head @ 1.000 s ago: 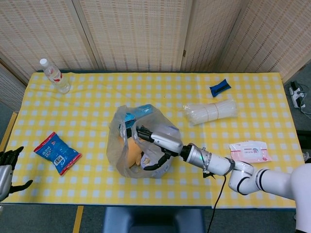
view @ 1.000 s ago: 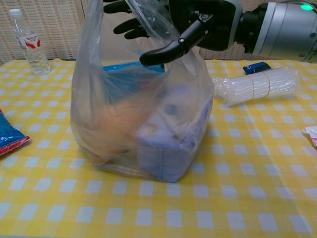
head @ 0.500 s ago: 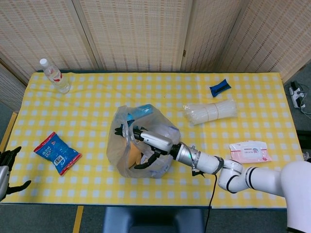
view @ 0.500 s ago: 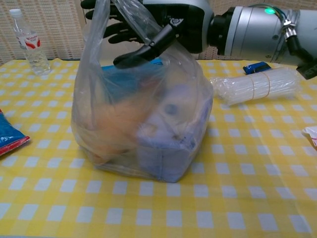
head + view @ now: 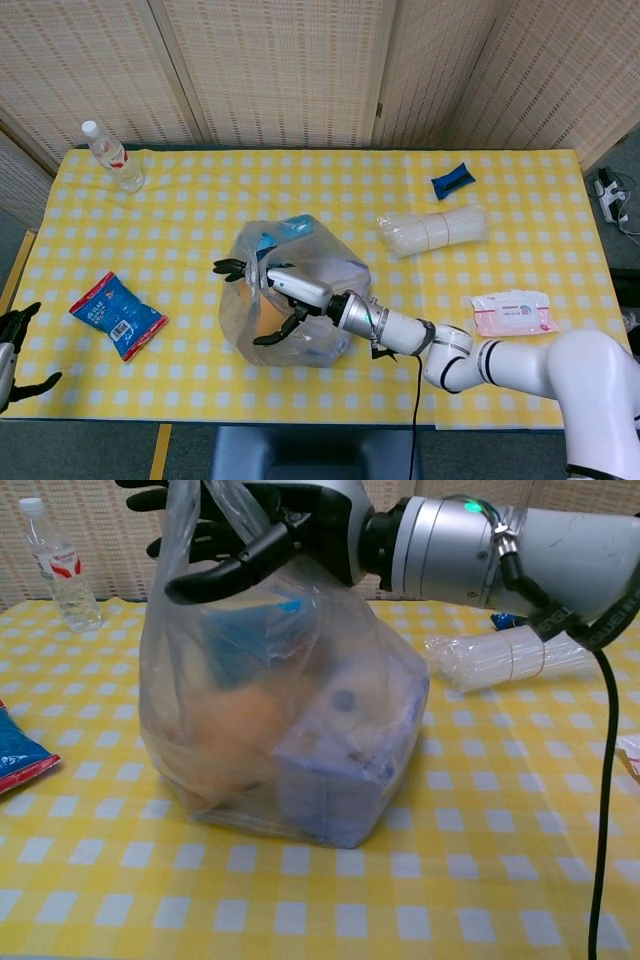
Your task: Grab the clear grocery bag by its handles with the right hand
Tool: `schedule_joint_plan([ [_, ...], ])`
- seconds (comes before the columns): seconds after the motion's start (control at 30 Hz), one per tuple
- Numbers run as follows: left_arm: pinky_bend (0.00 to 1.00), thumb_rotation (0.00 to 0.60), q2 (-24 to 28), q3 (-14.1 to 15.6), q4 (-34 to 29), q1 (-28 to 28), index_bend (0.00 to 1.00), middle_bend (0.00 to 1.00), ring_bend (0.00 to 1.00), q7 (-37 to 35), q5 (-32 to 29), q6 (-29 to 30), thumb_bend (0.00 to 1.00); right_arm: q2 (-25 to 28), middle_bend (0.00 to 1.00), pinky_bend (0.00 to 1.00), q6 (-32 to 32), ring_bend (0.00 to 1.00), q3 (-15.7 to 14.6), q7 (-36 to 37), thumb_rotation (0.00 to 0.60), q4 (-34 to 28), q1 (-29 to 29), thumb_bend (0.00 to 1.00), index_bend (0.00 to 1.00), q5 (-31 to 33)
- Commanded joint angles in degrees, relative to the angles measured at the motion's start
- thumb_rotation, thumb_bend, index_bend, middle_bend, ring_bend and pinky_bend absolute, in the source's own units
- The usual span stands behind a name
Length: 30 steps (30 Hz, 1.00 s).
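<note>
The clear grocery bag (image 5: 305, 275) (image 5: 290, 730) stands upright in the middle of the yellow checked table (image 5: 200, 220), filled with blue, orange and white goods. My right hand (image 5: 268, 292) (image 5: 250, 525) reaches in from the right at the bag's top. Its fingers are spread and its thumb sticks out to the left. The bag's handles (image 5: 190, 510) rise across the fingers and drape over them; the fingers are not closed around the plastic. My left hand (image 5: 12, 345) hangs with fingers apart off the table's front left corner, holding nothing.
A water bottle (image 5: 113, 157) (image 5: 60, 565) stands at the far left. A blue snack bag (image 5: 118, 315) lies front left. A clear plastic bundle (image 5: 432, 230) (image 5: 515, 650), a small blue pouch (image 5: 452, 180) and a wipes pack (image 5: 513, 312) lie to the right.
My right hand has slid left across the bag's top, pushing further between the handles; its fingers now stick out past the bag's left edge. The bag's mouth shifted slightly left.
</note>
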Motion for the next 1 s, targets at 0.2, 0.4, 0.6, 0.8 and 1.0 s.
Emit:
schedule_joint_plan([
  [0.2, 0.01, 0.600, 0.34, -0.02, -0.16, 0.35, 0.00, 0.18, 0.12, -0.42, -0.05, 0.38, 0.19, -2.98, 0.00, 0.00, 1.10, 0.17, 1.12, 3.01, 0.600, 3.01, 1.50, 0.23, 0.02, -0.13],
  [0.4, 0.01, 0.600, 0.62, -0.11, -0.12, 0.48, 0.00, 0.18, 0.12, -0.97, 0.17, 0.63, 0.19, -3.66, 0.00, 0.00, 2.49, 0.15, 1.59, 5.97, 0.600, 3.26, 1.76, 0.22, 0.02, -0.08],
  [0.6, 0.01, 0.600, 0.84, -0.34, -0.13, 0.33, 0.00, 0.18, 0.12, -1.31, -0.14, 0.29, 0.19, -4.88, 0.00, 0.00, 1.42, 0.16, 2.14, 8.97, 0.600, 4.71, 3.37, 0.22, 0.02, 0.29],
  [0.8, 0.01, 0.600, 1.09, -0.51, -0.11, 0.59, 0.00, 0.18, 0.12, -1.81, -0.32, 0.69, 0.19, -6.94, 0.00, 0.00, 1.22, 0.19, 2.78, 14.57, 0.600, 7.19, 4.96, 0.22, 0.02, 0.58],
  [1.0, 0.01, 0.600, 1.36, -0.59, -0.14, 0.77, 0.00, 0.18, 0.12, -2.33, -0.45, 0.78, 0.19, -8.46, 0.00, 0.00, 4.21, 0.19, 3.08, 19.22, 0.600, 9.11, 5.11, 0.22, 0.02, -0.05],
])
